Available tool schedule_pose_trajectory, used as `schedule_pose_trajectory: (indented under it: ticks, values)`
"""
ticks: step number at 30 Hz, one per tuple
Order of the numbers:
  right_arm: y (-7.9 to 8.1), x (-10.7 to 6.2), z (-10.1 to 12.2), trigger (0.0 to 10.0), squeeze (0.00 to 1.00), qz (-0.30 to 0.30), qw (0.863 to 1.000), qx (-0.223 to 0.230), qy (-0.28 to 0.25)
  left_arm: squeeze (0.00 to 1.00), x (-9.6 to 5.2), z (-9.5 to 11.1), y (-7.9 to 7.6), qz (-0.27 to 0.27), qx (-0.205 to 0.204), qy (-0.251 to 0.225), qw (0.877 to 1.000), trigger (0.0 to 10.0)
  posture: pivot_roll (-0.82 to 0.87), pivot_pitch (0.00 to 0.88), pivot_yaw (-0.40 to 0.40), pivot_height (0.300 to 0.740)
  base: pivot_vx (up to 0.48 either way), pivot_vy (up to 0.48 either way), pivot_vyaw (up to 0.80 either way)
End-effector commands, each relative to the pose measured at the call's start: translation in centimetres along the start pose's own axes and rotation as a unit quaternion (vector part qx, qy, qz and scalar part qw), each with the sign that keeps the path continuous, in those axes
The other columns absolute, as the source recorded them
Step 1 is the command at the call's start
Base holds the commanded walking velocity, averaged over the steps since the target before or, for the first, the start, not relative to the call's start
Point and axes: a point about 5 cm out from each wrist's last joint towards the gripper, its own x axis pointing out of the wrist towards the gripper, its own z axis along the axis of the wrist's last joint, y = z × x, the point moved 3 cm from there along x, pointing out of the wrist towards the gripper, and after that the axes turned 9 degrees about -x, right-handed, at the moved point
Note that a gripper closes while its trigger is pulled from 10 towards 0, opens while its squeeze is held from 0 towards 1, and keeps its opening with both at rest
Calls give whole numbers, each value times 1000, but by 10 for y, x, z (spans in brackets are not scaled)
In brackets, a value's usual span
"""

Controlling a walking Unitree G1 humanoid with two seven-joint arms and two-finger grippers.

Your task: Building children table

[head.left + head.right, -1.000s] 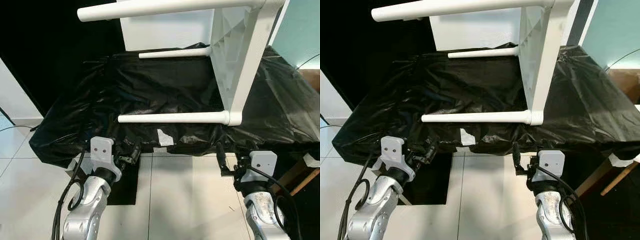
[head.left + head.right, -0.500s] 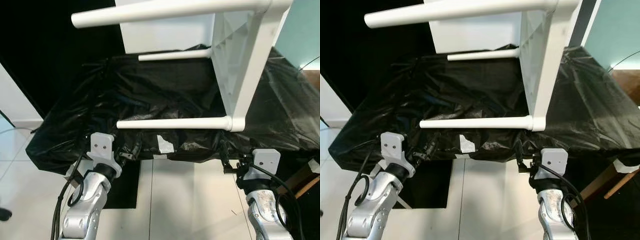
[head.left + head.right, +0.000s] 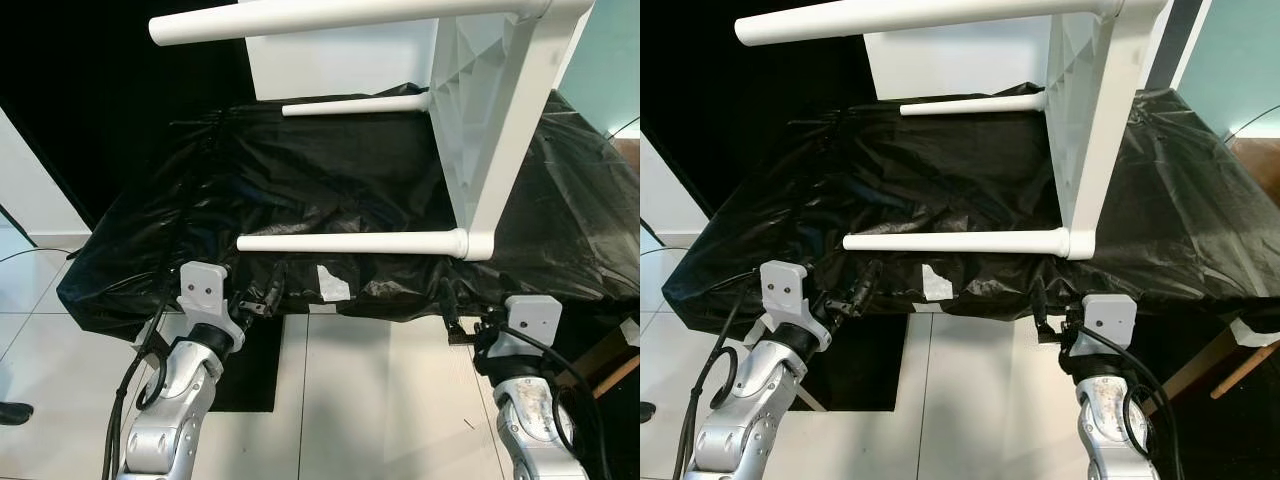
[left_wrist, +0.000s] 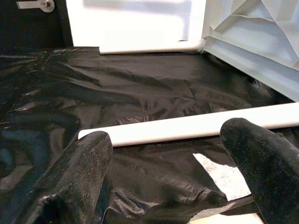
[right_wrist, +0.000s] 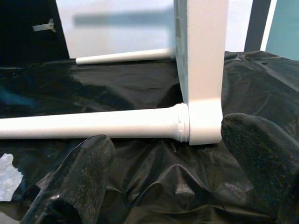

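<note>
Nearest: left claw (image 3: 262, 300) and right claw (image 3: 447, 308), both spread wide and empty, poised at the front edge of the tabletop (image 3: 150, 270) draped in black plastic sheeting. A white paper scrap (image 3: 331, 283) lies on that edge between them. Beyond: the white children's table (image 3: 480, 130), tipped on its side, nearest leg (image 3: 350, 242) just ahead of the claws, farther leg (image 3: 355, 104) behind, another leg (image 3: 330, 17) overhead. Legs appear fitted; righting it seems left.

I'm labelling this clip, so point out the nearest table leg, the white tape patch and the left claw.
nearest table leg (image 3: 350, 242), left eye view, middle of the rod
white tape patch (image 3: 331, 284), left eye view, its centre
left claw (image 4: 163, 154), left wrist view, midway between fingertips
</note>
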Motion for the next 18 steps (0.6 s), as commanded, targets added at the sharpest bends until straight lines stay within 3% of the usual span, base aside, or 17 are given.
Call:
schedule_pose_trajectory:
  ticks: [1,4,18]
  values:
    - [2,1,-1,10000,0,6,1000,1,-1,0,-1,-3,-1,-18,-4,9,1000,10000,-23,0,30,740,0,0,0]
    - [1,1,-1,10000,0,7,1000,-1,-1,0,0,-2,-1,-17,-10,6,1000,10000,-22,0,29,740,81,0,0]
    - [1,-1,-2,10000,0,11,1000,-3,1,0,-1,-2,0,-10,-21,4,1000,10000,-20,0,22,740,317,0,0]
